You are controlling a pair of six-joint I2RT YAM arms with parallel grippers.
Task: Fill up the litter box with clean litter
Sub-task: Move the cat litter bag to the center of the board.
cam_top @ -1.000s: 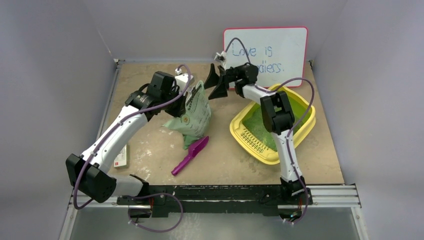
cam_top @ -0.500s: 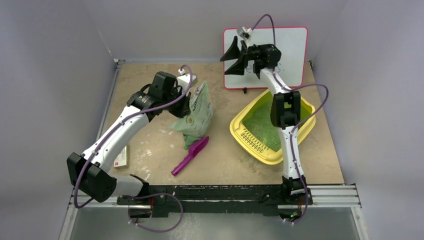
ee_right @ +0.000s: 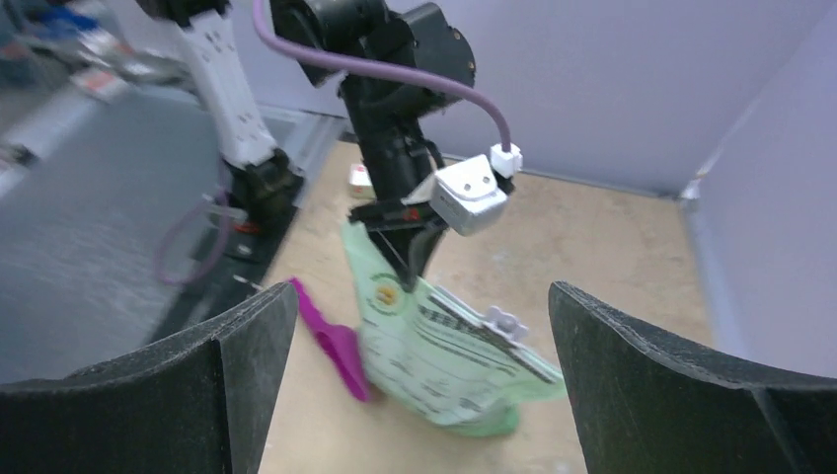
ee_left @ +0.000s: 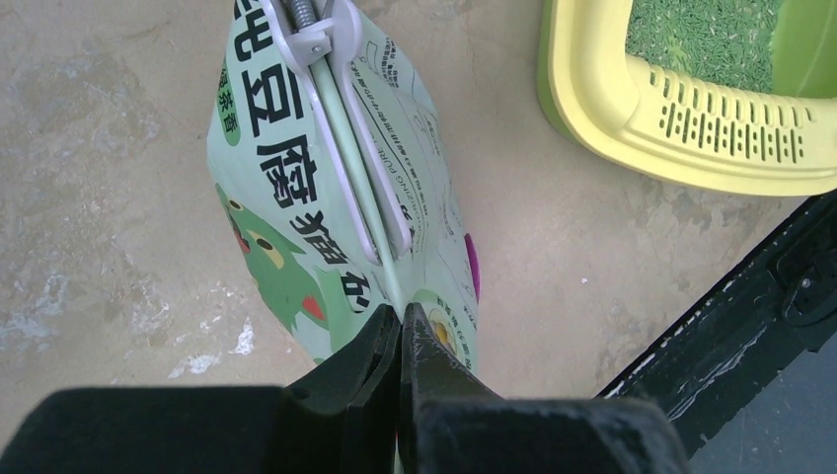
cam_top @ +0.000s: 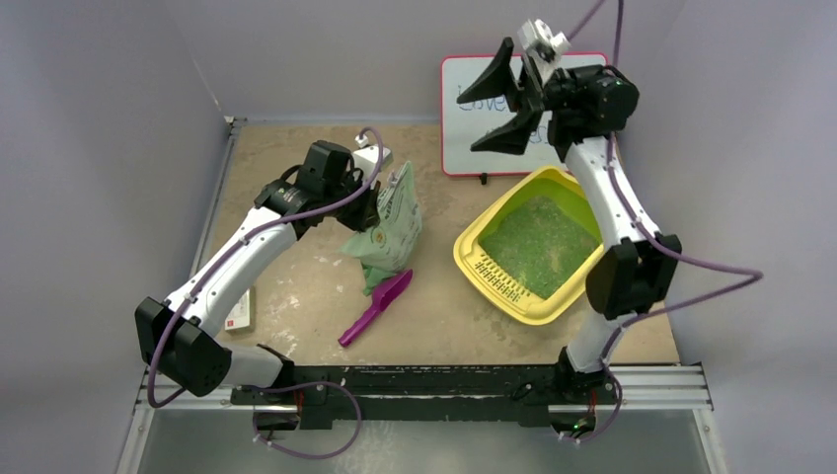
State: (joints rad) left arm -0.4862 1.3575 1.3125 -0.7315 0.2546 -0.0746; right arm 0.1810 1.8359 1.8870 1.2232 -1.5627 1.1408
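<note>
Left tool point(ee_left: 400, 321) was pinched shut on the pale green bag point(ee_left: 296, 197). Right tool point(cam_top: 469, 123) hung spread wide, empty, up high. The litter box point(cam_top: 530, 312) sat on the desk's point(cam_top: 296, 286) right side with clean litter point(cam_top: 538, 242) inside (decently covered, I'd say). Best bet: lower the bag slowly, mouth kept up.

Litter box point(cam_top: 528, 311) open from above — bag point(cam_top: 387, 232), scoop point(cam_top: 375, 308) flank left.
</note>
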